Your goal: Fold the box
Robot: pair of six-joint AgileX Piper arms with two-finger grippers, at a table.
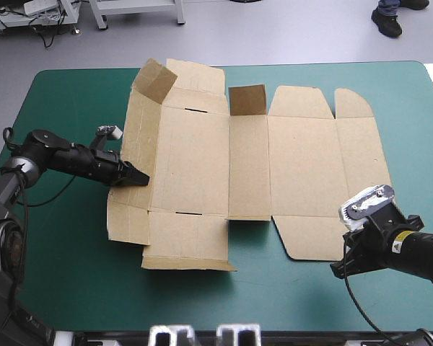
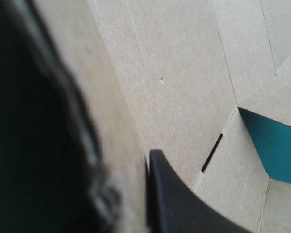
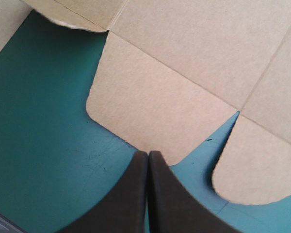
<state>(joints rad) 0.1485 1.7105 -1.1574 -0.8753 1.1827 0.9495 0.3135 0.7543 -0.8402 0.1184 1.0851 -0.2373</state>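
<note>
left gripper [image 1: 139, 177] clamps the box [image 1: 303, 166] at its left wall [image 1: 135, 137]; right gripper [image 3: 148, 155], pressed together, waits off the near-right flap [image 3: 145, 114].

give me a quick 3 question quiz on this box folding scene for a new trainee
1. True or false: the right gripper is shut on the box.
2. Which part of the box does the left gripper clamp? A) the left side panel B) the far right flap C) the middle panel
3. Fill in: the flap nearest the right gripper's tips has ____ corners.

Key: 1 false, its fingers meet with nothing between them; 2 A; 3 rounded.
</note>
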